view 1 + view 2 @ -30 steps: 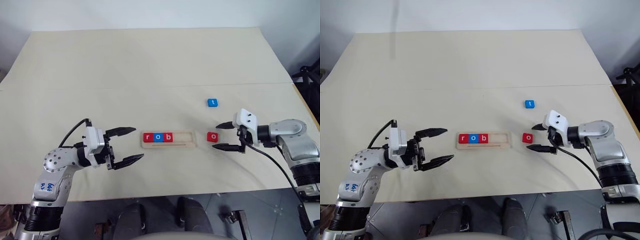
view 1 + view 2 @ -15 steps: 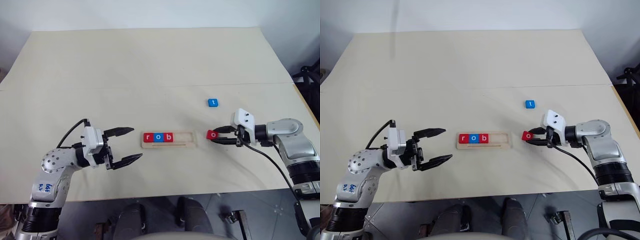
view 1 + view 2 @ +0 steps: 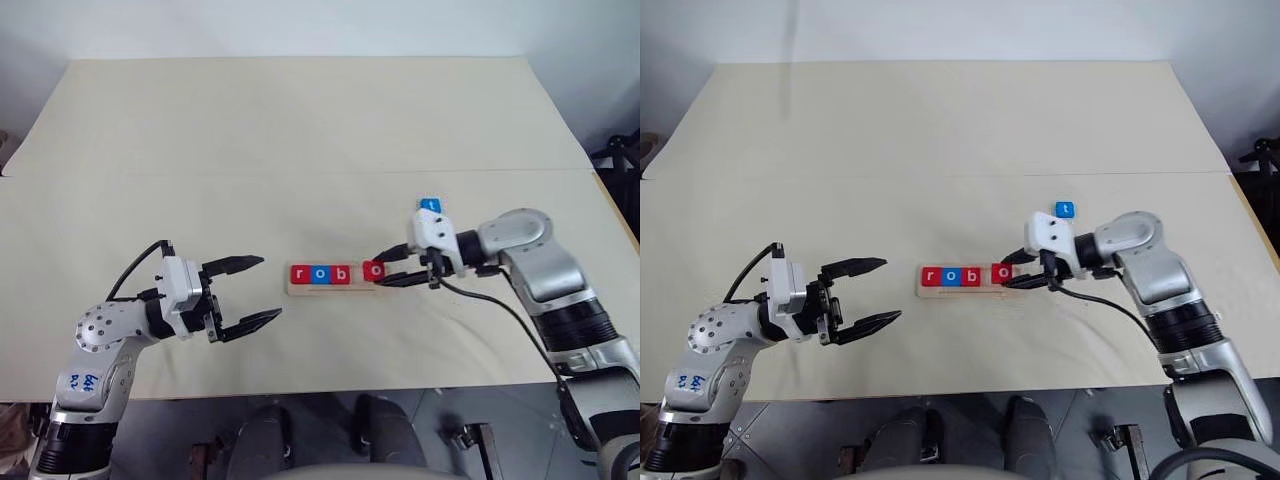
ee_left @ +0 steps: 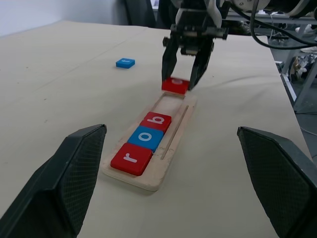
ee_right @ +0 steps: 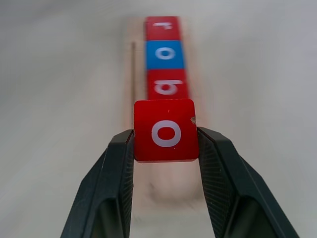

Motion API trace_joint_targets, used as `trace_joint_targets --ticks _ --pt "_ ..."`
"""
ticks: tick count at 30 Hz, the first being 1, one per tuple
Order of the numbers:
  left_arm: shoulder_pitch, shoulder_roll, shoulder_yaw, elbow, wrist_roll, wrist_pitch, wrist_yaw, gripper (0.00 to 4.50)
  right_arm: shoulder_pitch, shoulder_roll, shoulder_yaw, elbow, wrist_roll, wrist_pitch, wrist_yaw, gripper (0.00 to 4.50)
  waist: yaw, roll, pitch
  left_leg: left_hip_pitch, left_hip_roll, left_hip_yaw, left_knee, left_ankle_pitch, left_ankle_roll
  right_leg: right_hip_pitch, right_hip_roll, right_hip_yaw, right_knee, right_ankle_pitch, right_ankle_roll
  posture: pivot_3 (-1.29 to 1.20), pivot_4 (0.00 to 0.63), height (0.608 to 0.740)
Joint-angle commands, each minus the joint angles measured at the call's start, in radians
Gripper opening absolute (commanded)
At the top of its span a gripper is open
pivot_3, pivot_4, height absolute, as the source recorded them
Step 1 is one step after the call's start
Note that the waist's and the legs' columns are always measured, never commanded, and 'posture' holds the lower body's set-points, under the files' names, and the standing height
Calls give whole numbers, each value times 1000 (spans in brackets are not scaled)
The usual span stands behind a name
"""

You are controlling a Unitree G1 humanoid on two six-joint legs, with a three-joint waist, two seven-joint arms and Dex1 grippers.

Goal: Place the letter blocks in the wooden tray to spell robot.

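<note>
Red "o" tile pinched over the open end of the tray

The right tool (image 3: 1012, 277) pinches the red square letter block with a white "o" (image 5: 165, 130) between its two black fingers, over the long pale wooden tray (image 4: 174, 133) on the cream-covered bench (image 3: 300, 130); it seems lifted clear of the slot, just past the red "r" (image 4: 131, 158), blue "o" (image 4: 147, 138) and red "b" (image 4: 156, 120) blocks seated there. The blue "t" block (image 3: 1065, 209) lies beyond the right arm. The left tool (image 3: 248, 292) is spread and empty, near the tray's other end

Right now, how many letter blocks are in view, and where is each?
5. The red r, blue o and red b sit in the wooden tray. The red o is gripped by the right end effector above the tray. The blue t lies on the table.
</note>
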Motion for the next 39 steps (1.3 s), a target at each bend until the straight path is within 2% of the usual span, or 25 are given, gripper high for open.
trace_joint_targets --ticks 1,11,20,25,28,39 --pt "12 -2 5 -56 -16 1 18 4500 -45 33 21 46 -34 -25 -20 1503 -1 0 0 0 0 0 0 0 0 0 0 0 0 0 0 0 150 740" --pt "38 -7 10 -79 -14 -3 50 4500 -75 66 30 86 -56 -25 3 1503 -1 0 0 0 0 0 0 0 0 0 0 0 0 0 0 0 150 740" --pt "37 -7 10 -77 -15 -7 60 4500 -69 63 15 73 -58 -21 16 4483 -1 0 0 0 0 0 0 0 0 -1 0 0 0 0 0 0 150 740" --pt "41 -5 14 -79 -17 -8 62 4500 -39 30 -45 11 2 22 24 4483 0 0 0 0 0 0 0 0 0 -1 0 0 0 0 0 0 150 740" --pt "46 -3 19 -76 -18 -10 59 4500 -12 -5 -71 -13 17 49 16 3876 1 0 0 0 0 0 0 0 0 0 0 0 0 0 0 0 150 740" --pt "18 -8 6 -51 -14 -10 53 4500 47 -27 -54 -66 5 100 -15 27 -1 0 0 0 0 0 0 0 0 -1 0 0 0 0 0 0 150 740"
